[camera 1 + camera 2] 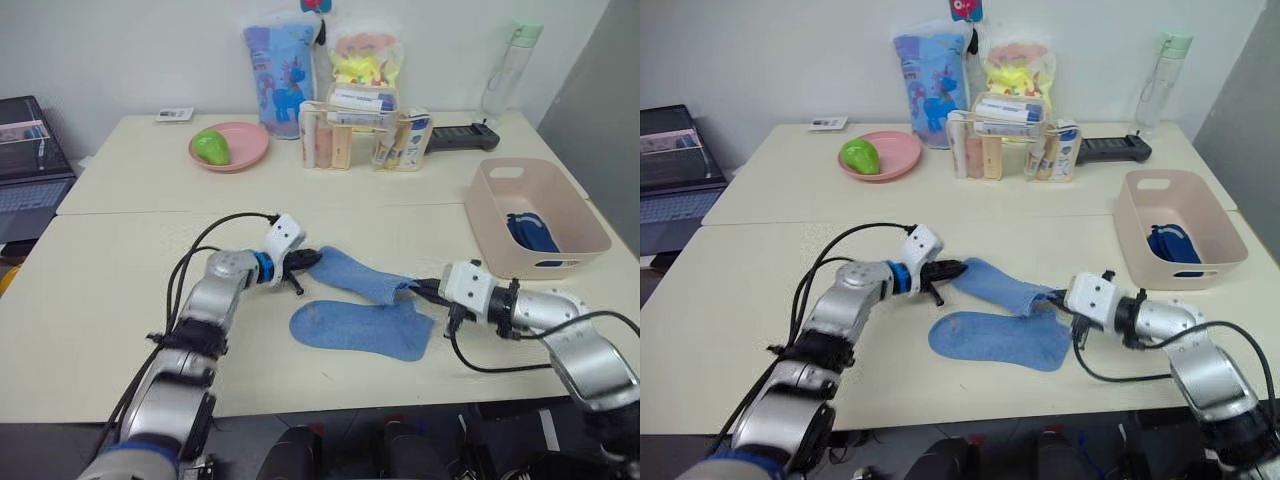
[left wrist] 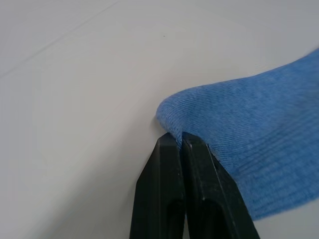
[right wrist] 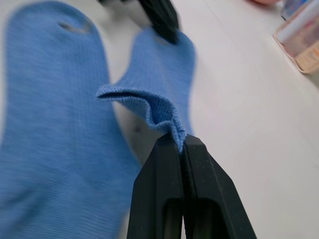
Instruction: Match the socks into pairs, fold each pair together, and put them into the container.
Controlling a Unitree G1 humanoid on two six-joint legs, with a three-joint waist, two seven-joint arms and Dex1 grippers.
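Light blue knit sock [image 1: 362,274] is stretched between both grippers near the table's [image 1: 120,300] front edge: the left gripper [image 1: 306,262] has its black fingers pinched tight on one end, the right gripper [image 1: 418,288] pinched tight on the other. A second light blue sock [image 1: 365,329] lies flat just beside it. Dark navy socks [image 1: 532,234] sit inside the pale pink plastic basin [image 1: 560,195] by the right edge.

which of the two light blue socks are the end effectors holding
The farther light blue sock, pinched at opposite ends by the left end effector and right end effector. The nearer sock lies flat, unheld.
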